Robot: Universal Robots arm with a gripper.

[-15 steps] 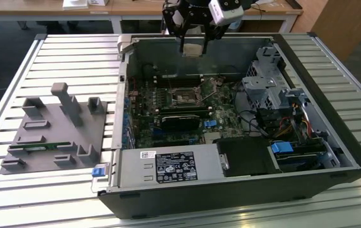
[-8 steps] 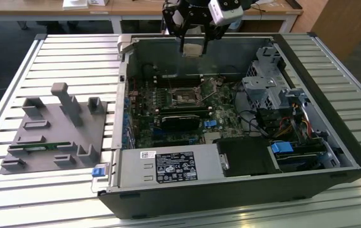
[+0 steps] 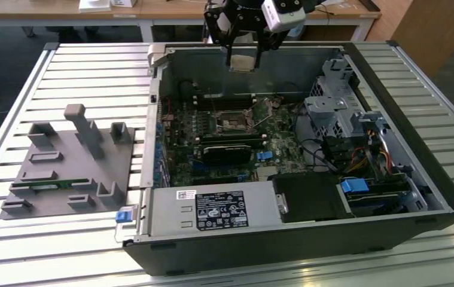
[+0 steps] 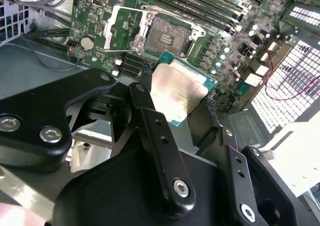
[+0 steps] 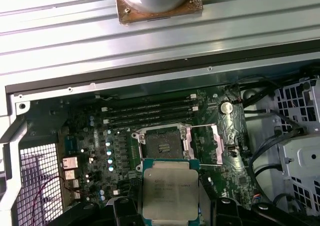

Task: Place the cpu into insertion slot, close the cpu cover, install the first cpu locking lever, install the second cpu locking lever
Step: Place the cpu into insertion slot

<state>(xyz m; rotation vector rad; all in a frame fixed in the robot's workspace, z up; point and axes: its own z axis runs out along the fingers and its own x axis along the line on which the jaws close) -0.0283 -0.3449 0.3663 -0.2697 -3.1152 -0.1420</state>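
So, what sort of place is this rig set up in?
Likely a lab or workshop bench for PC assembly: an open computer case lies on a slatted metal table, a grey fixture block beside it, wooden desks behind. The jaws hold the cpu over the motherboard.

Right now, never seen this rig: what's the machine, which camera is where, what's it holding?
One robot arm with a gripper works over an open computer case lying on a slatted metal table. The exterior view looks on from off the arm; both wrist views ride on the arm, looking into the case. The gripper is shut on the cpu, a flat silver chip, held above the motherboard. The insertion slot is bare, the cpu cover flipped open beside it. A grey fixture block sits on the table at the exterior view's left.
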